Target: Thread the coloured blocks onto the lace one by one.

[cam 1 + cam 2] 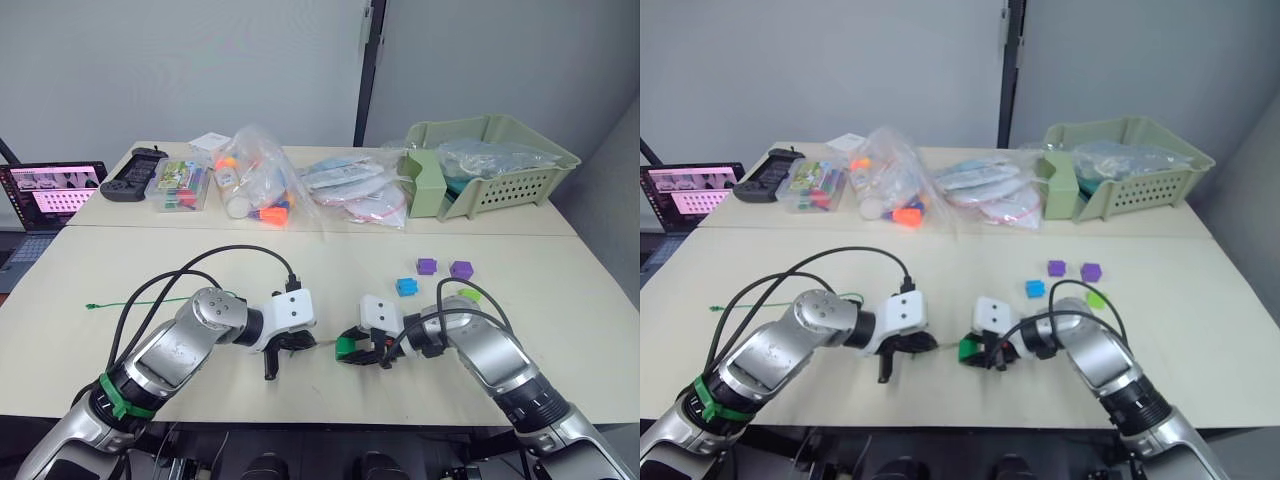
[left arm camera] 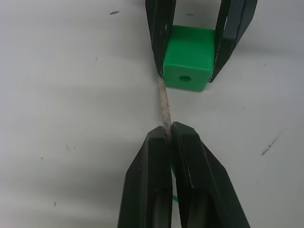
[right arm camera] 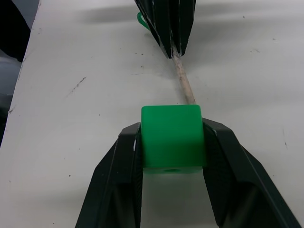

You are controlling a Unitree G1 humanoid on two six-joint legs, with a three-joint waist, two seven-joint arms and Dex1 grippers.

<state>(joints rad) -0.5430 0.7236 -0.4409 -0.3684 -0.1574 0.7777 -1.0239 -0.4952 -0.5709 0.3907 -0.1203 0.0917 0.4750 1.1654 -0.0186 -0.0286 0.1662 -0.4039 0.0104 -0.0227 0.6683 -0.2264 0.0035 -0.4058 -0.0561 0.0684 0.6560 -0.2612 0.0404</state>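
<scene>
Cream laminate covers the table (image 1: 300, 255) we work over, its far edge lined with a pale green basket (image 1: 500, 165), clear bags of craft pieces (image 1: 262, 185), a black controller (image 1: 135, 172) and a laptop (image 1: 48, 190) off to our left. Our left gripper (image 2: 168, 137) sits near the table's front, its fingers pressed together around the stiff beige tip of the lace (image 2: 164, 107). From there the green cord trails away leftward across the table to a small knot (image 1: 90, 306). Our right gripper (image 3: 173, 137) faces the left one, pinching the dark green block (image 3: 172, 137) between its two fingers. In the left wrist view the tip reaches the block's edge beside its hole, not into it. Four more blocks lie loose to our right: a blue one (image 1: 406, 287), two purple ones (image 1: 427, 266) (image 1: 460, 269) and a light green one (image 1: 468, 295), partly hidden behind our right arm's cable.
</scene>
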